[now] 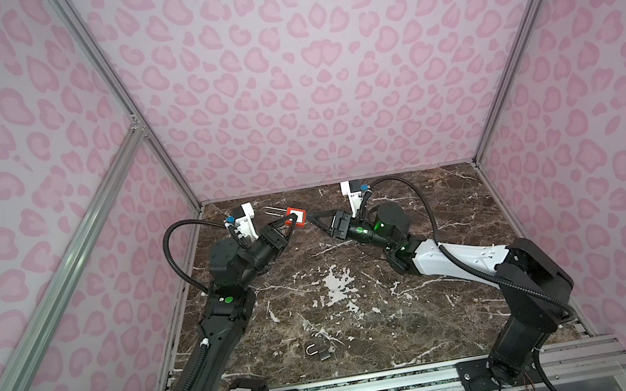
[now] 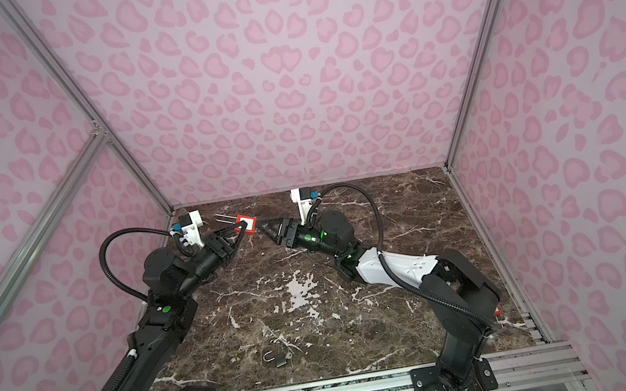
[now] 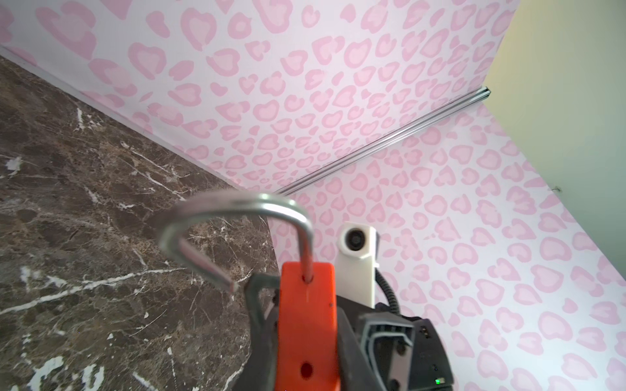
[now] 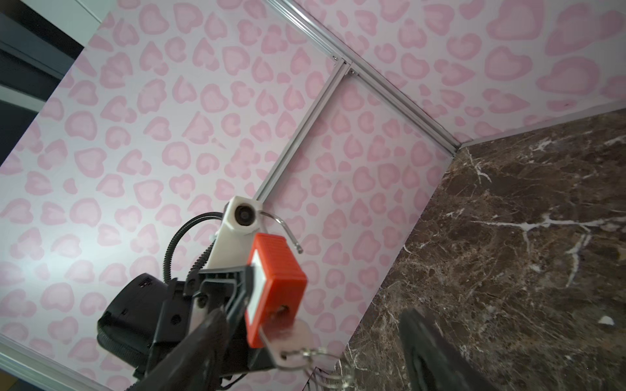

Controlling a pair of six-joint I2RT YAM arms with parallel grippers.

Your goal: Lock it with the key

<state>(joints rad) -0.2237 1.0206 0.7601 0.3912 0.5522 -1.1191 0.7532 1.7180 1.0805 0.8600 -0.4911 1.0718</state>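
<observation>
Pink heart-spot walls on an aluminium frame, with a dark marble tabletop (image 1: 364,323). Both arms are raised near the back wall and their tips nearly meet.

Left gripper (image 1: 289,224) is clamped on the red padlock (image 1: 294,217), its jaws narrowed onto the body and holding it off the table at back left. In the left wrist view the padlock body (image 3: 306,321) sits between the fingers. The shackle (image 3: 237,210) is swung open, with one leg in the body and the free end out to the side, clear of its hole.

Right gripper (image 1: 313,221) faces the keyhole end of the padlock with its jaws spread wide. The right wrist view shows the key (image 4: 288,333) seated in the keyhole, with a wire ring (image 4: 316,355) hanging off its bow. The key sits between the two dark fingers (image 4: 423,342) with a gap on each side, so the gripper holds nothing.

A small grey padlock (image 2: 276,357) lies flat on the marble near the front edge, between the arm bases and well apart from both grippers. Whether its shackle is open or shut can't be made out at this size.
</observation>
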